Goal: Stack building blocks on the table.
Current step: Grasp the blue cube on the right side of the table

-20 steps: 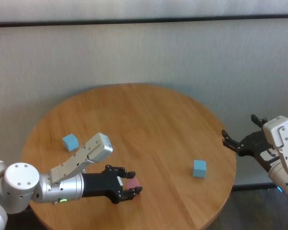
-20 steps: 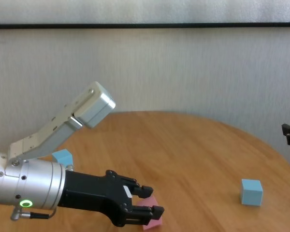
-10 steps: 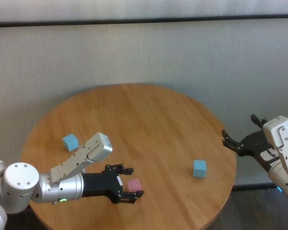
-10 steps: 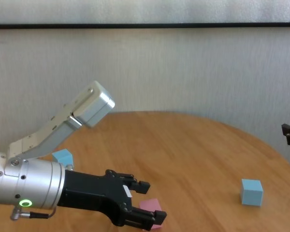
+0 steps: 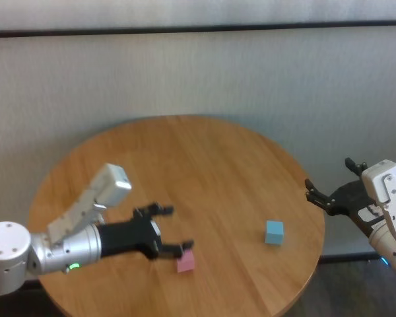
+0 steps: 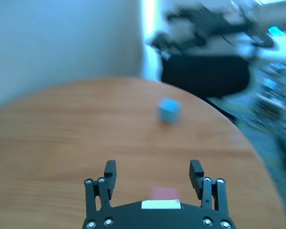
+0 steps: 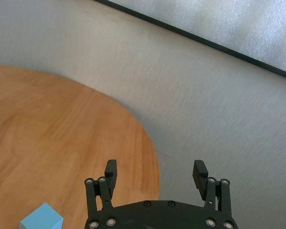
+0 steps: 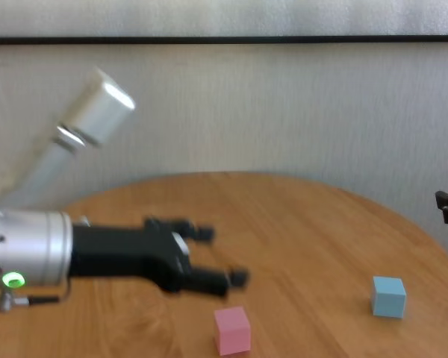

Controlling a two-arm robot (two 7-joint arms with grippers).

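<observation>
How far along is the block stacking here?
Nothing is stacked. The pink block stands alone on the table, just off the open left gripper. One blue block sits apart on the right. The open right gripper hangs off the table's edge. All stacking remains.

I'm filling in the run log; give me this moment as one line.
left gripper: open, above pink block | pink block: free on table | right gripper: open, parked off table edge | nothing stacked
</observation>
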